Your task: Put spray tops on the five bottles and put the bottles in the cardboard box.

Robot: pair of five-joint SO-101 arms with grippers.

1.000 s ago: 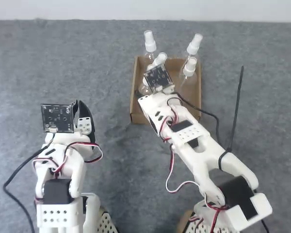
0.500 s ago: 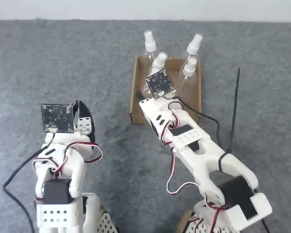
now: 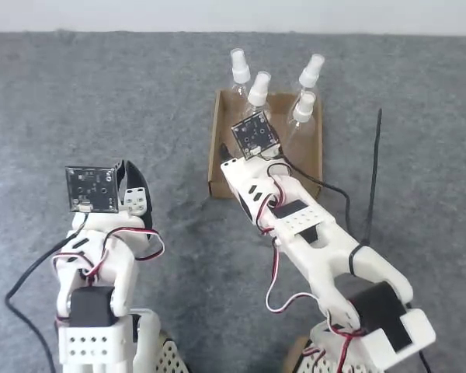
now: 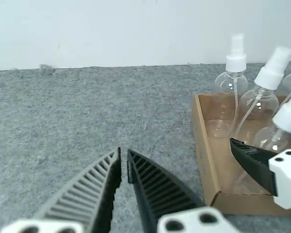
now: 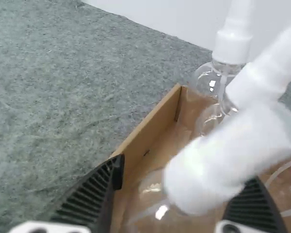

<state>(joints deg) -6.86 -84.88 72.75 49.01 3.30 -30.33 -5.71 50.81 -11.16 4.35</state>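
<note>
Right arm (image 3: 295, 221) has stayed put; its pincer (image 5: 184, 174), wide around a bottle (image 5: 218, 160), could snag and topple it in the box (image 5: 150, 121).

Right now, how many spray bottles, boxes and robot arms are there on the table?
Spray bottles: 5
Cardboard box: 1
Robot arms: 2
Total: 8
</note>
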